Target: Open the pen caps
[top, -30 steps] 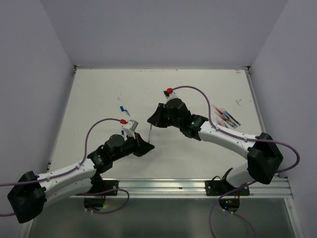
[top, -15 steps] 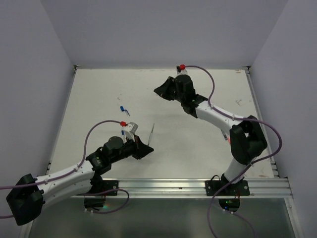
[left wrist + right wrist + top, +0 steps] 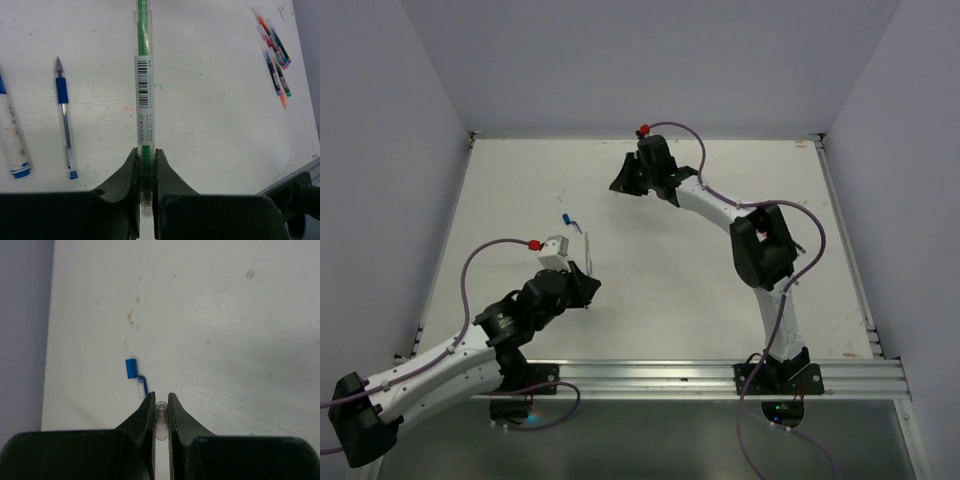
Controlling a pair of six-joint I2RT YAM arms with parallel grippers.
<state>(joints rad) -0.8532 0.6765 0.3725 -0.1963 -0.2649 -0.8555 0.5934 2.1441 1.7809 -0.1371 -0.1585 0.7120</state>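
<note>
My left gripper is shut on the lower end of a green highlighter pen with a clear barrel and a barcode label. The pen points away from the jaws over the table. In the top view the same pen sticks out of the left gripper near the table's left middle. My right gripper is shut on a small clear pen cap. It hangs at the far back of the table. A loose blue pen cap with a clip lies on the table just beyond the right fingertips.
A blue-grip pen and a white pen with a blue end lie on the table left of the held pen. A bundle of several coloured pens lies at the far right. The blue cap lies beyond the left gripper.
The right arm swung from the table's middle to the far back, carrying the clear cap away from the pen. The left arm drew back to the left with the pen.
</note>
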